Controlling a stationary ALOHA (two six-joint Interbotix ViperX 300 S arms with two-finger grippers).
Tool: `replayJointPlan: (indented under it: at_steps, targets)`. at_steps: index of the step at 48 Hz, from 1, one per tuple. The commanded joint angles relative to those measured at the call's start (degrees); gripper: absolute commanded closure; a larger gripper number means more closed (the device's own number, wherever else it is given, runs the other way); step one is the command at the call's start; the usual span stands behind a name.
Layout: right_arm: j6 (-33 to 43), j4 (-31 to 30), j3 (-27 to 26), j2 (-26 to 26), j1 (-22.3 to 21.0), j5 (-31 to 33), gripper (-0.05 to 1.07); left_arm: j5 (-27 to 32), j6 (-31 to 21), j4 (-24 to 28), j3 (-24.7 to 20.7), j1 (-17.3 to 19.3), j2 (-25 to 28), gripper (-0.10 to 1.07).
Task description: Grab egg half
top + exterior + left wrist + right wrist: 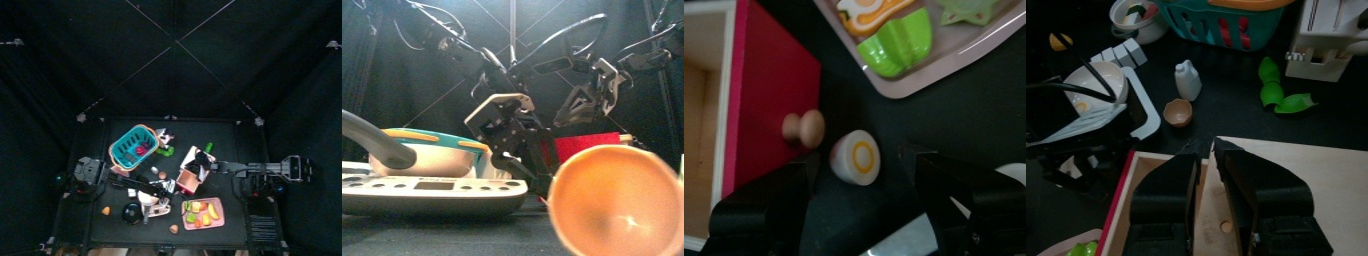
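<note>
On the small black table (234,140) seen from above, the clutter spreads from back to front: a teal basket (134,146), a pink tray (205,213) of play food, and the two arms meeting near the middle, though the egg half is too small to pick out here. From the front edge, a tan bowl (616,205) and a grey scale (422,192) fill the foreground, and the left gripper (509,140) hangs behind them with its jaws spread; the egg half is hidden in this view. Through the left wrist camera the egg half (858,158) lies flat on the dark tabletop, yolk up, just beside a red box (771,110) with a wooden knob (803,127), and it sits between the wide-open jaws without touching them. So the approach looks done, while closing and lifting remain. Through the right wrist camera the right gripper (1209,165) rests over a wooden board (1313,190), jaws nearly closed on nothing.
</note>
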Motion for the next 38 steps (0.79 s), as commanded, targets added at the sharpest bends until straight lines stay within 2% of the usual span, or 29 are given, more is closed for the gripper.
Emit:
replayJointPlan:
  at_steps: [1, 25, 38]
  targets:
    - [0.0, -0.4, -1.4, -0.6, -0.1, -0.4, 0.41, -0.1, 0.0, 0.0, -1.2, 0.1, -0.4, 0.0]
    - [0.4, -1.1, -1.8, 0.4, -0.1, -0.5, 0.41, -0.1, 0.1, -1.8, -1.2, 0.1, 0.4, 0.04]
    - [0.4, -1.1, -1.9, 0.5, -0.2, -0.5, 0.41, 0.3, 0.1, -1.8, -1.3, 0.1, 0.3, 0.23]
